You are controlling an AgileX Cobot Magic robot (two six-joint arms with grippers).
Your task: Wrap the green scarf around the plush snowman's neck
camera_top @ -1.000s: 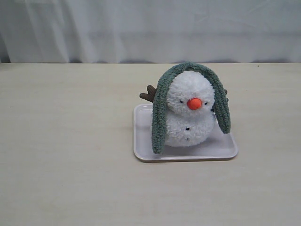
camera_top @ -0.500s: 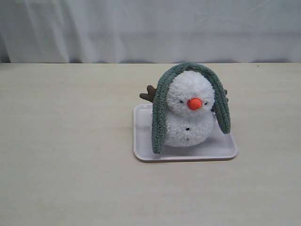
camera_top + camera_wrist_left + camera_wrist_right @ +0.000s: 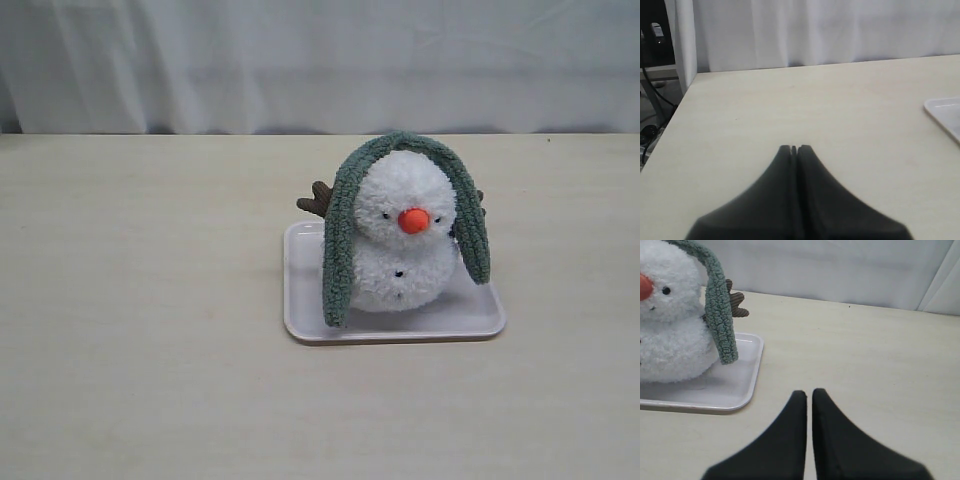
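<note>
On the white tray [image 3: 480, 318] stands the plush snowman [image 3: 400, 268], the green scarf [image 3: 340, 240] draped over its head (ends hanging either side). The left gripper [image 3: 794, 148] is pressed together; the right gripper [image 3: 809, 394] seemingly likewise.

Open table [image 3: 140, 300] fills the left half, the right edge and the whole foreground of the exterior view. The only obstacle sits right of centre: a white tray [image 3: 302, 295] carrying the plush snowman [image 3: 398, 265], with the green scarf [image 3: 340, 235] hanging down both its flanks. A curtain [image 3: 300, 60] closes off the far table edge.
</note>
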